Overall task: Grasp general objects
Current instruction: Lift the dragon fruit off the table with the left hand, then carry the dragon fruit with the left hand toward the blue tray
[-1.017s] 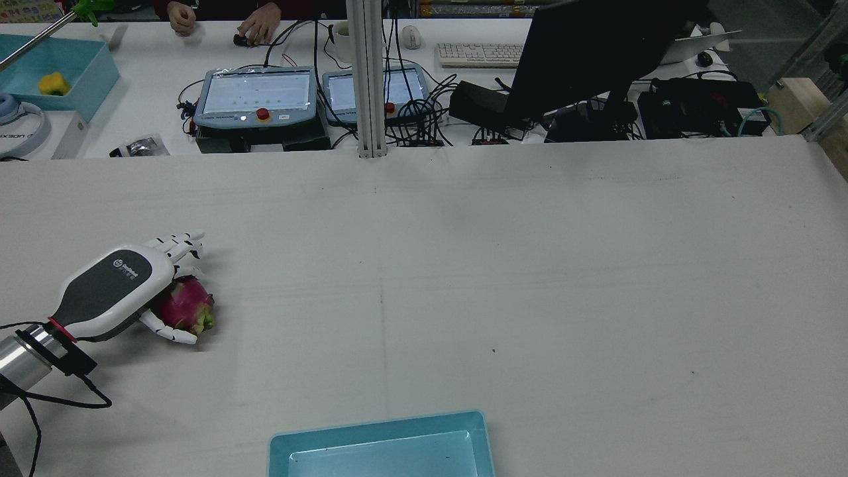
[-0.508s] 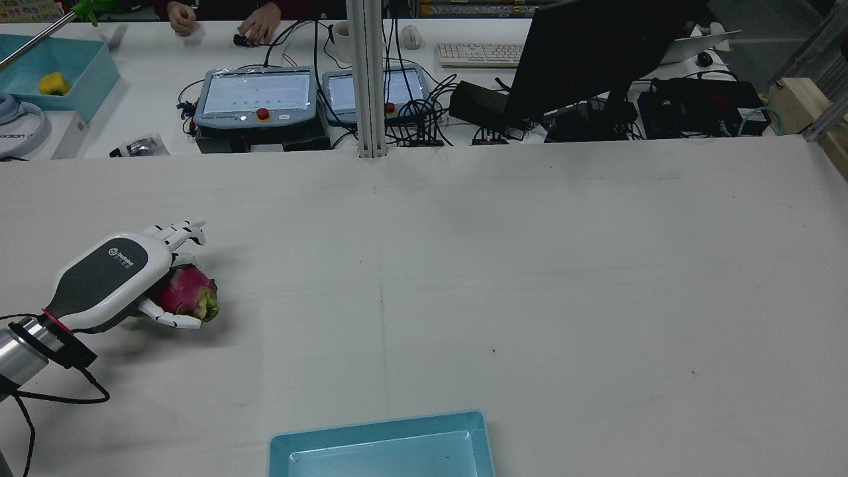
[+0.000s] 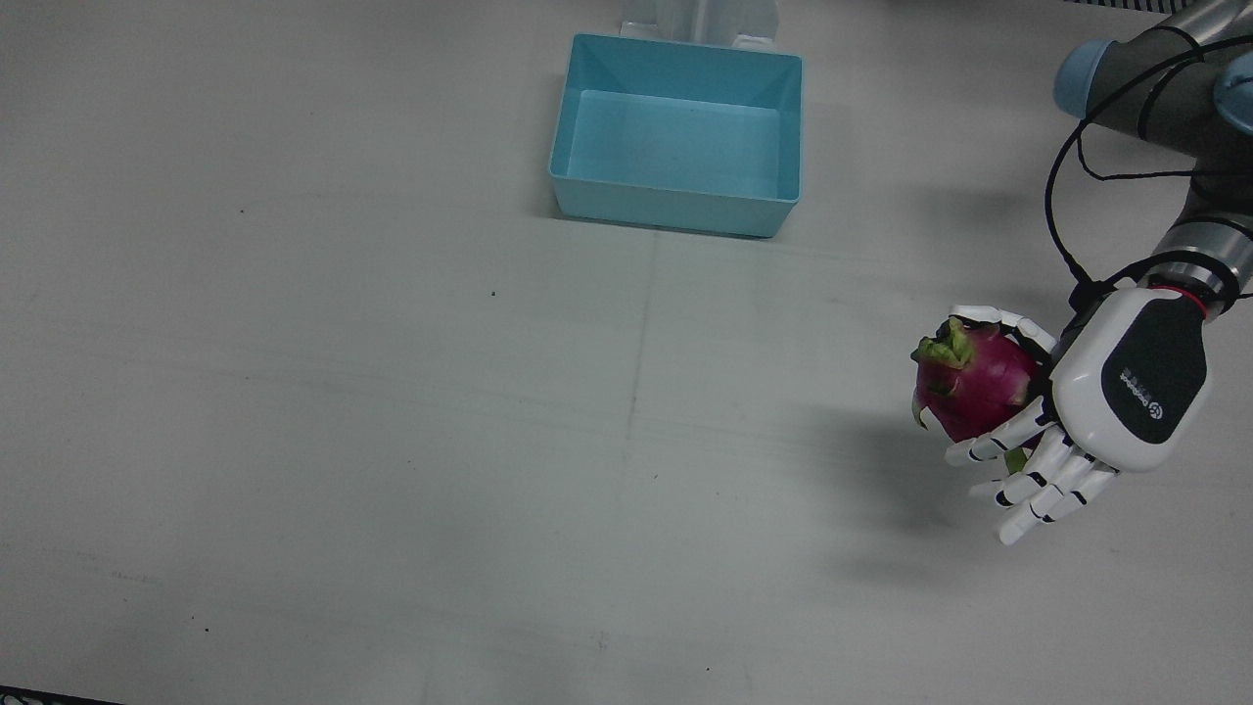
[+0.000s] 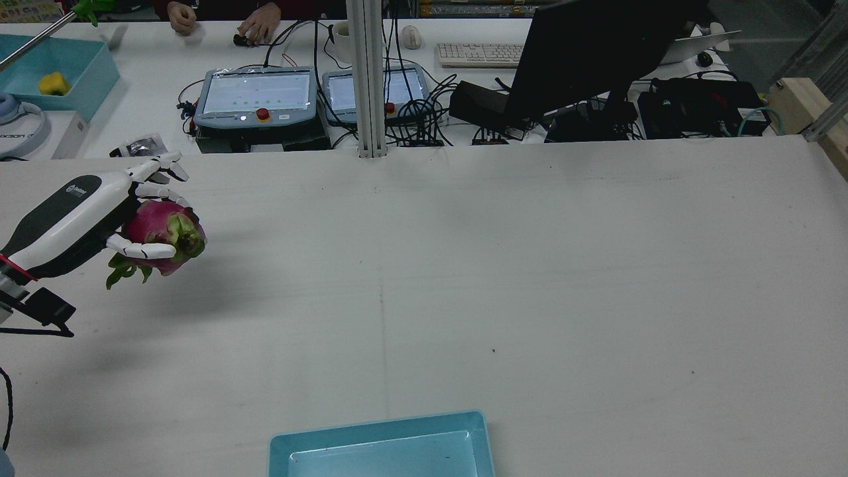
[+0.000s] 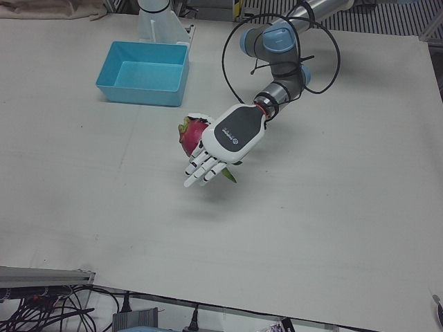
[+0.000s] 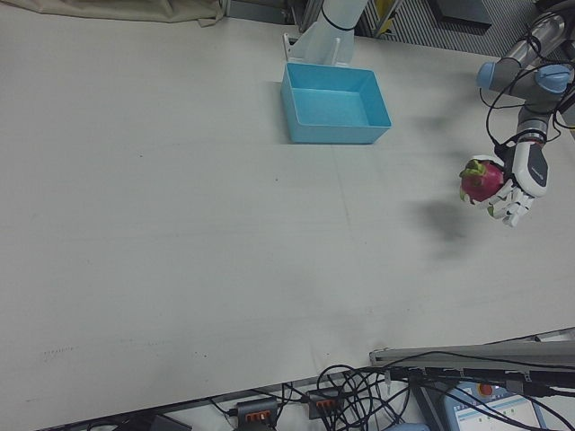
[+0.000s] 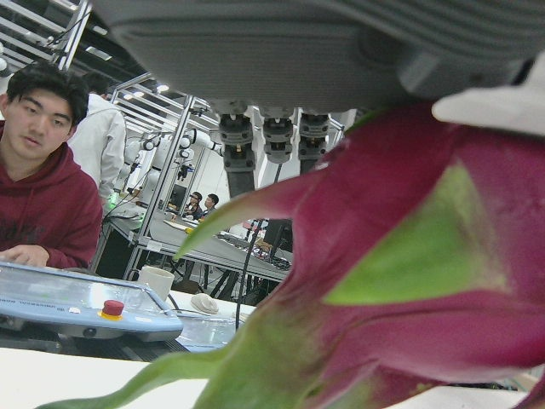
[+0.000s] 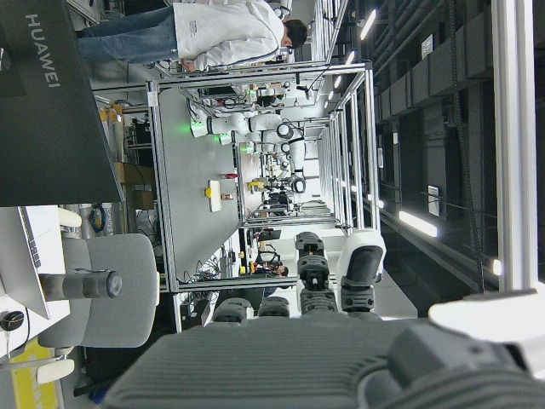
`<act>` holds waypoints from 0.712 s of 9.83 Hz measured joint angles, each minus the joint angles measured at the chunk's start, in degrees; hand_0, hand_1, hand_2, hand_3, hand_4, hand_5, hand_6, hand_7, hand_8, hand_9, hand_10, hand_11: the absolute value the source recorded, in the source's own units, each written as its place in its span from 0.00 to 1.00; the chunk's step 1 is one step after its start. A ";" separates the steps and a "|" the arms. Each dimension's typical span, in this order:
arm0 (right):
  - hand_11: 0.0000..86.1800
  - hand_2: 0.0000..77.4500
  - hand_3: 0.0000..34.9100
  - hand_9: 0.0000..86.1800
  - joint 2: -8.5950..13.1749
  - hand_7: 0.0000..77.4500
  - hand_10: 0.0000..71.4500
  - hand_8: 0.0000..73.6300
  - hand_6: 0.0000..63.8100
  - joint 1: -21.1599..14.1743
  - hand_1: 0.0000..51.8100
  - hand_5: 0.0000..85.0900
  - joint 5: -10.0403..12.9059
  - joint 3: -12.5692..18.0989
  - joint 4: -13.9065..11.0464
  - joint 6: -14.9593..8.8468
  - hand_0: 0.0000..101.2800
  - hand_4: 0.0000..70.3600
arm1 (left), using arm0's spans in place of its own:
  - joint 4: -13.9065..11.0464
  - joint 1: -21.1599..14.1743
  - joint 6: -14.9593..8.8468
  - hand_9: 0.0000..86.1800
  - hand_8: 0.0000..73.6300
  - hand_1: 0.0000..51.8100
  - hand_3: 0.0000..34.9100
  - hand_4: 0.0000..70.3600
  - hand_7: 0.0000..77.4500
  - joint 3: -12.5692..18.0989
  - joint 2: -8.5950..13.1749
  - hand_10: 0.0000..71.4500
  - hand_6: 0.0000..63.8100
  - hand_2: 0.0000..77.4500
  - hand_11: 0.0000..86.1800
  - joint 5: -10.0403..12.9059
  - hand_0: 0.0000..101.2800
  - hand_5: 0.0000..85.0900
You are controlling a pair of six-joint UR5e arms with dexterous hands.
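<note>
One fruit [image 4: 162, 236] was gripped by the left hand [image 4: 73, 215], held up off the table near its left edge. Next, carrying to the bin [image 3: 675, 137] was likely needed. The right hand's fingers [image 8: 358, 273] looked empty; open or closed could not be told.

You can read "HUAWEI" in white letters on the dark monitor [image 8: 51, 102]; the white box [image 4: 40, 136] reads "IXSON".

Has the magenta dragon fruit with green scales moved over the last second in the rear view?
Yes. The magenta dragon fruit, held by the left hand, has risen off the table, farther from the blue bin.
</note>
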 joint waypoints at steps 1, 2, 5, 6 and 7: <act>0.01 0.02 0.00 0.01 0.00 0.00 0.00 0.00 0.00 0.00 0.12 0.87 0.00 0.00 0.00 0.00 0.00 0.00 | 2.05 -1.20 -6.76 0.10 0.19 0.00 0.00 0.63 0.57 -0.22 -1.37 0.21 0.07 0.30 0.35 0.68 0.10 0.26; 0.01 0.02 0.00 0.01 0.00 0.00 0.00 0.00 0.00 0.00 0.12 0.87 0.00 0.00 0.00 0.00 0.00 0.00 | 3.18 -2.13 -13.90 0.15 0.21 0.00 0.00 0.64 0.58 -0.32 -2.45 0.21 0.10 0.30 0.35 1.47 0.10 0.26; 0.01 0.02 0.00 0.01 0.00 0.00 0.00 0.00 0.00 0.00 0.12 0.87 0.00 0.00 0.00 0.00 0.00 0.00 | 0.31 -2.93 -30.70 0.14 0.21 0.00 0.00 0.67 0.56 -0.32 -3.43 0.21 0.10 0.31 0.32 4.35 0.03 0.26; 0.01 0.02 0.00 0.01 0.00 0.00 0.00 0.00 0.00 0.00 0.12 0.87 0.00 0.00 0.00 0.00 0.00 0.00 | -1.06 -2.80 -34.74 0.11 0.20 0.00 0.00 0.69 0.55 -0.32 -3.68 0.21 0.10 0.31 0.30 6.49 0.02 0.26; 0.01 0.02 0.00 0.01 0.00 0.00 0.00 0.00 0.00 0.00 0.12 0.87 0.00 0.00 0.00 0.00 0.00 0.00 | -2.29 -2.64 -37.93 0.11 0.20 0.00 0.00 0.70 0.55 -0.31 -3.82 0.21 0.10 0.31 0.30 8.09 0.03 0.25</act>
